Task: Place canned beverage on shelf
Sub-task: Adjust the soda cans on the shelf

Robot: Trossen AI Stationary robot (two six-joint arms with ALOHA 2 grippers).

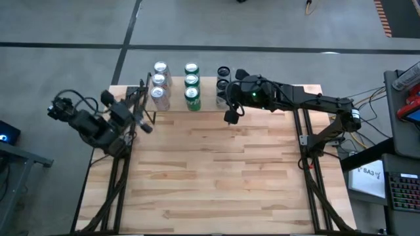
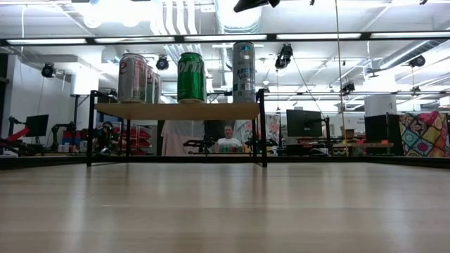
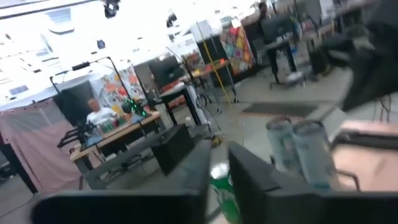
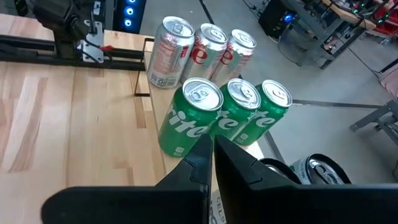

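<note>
The shelf (image 2: 179, 110), a light-wood plank on black legs, stands at the table's far edge. Cans stand upright on it in rows: three silver cans (image 1: 159, 82), three green cans (image 1: 191, 82) and dark-topped cans (image 1: 222, 77). In the right wrist view the green cans (image 4: 233, 115) are just ahead of the fingers and the silver cans (image 4: 208, 53) beyond. My right gripper (image 1: 231, 117) is shut and empty above the shelf's near edge, beside the dark cans. My left gripper (image 1: 146, 126) points level off the shelf's left end, closing on nothing.
The wooden tabletop (image 1: 216, 177) stretches bare from the shelf to the near edge. Black arm stands run along both table sides (image 1: 308, 164). Behind the table the low view shows desks, monitors and a seated person (image 2: 226, 133).
</note>
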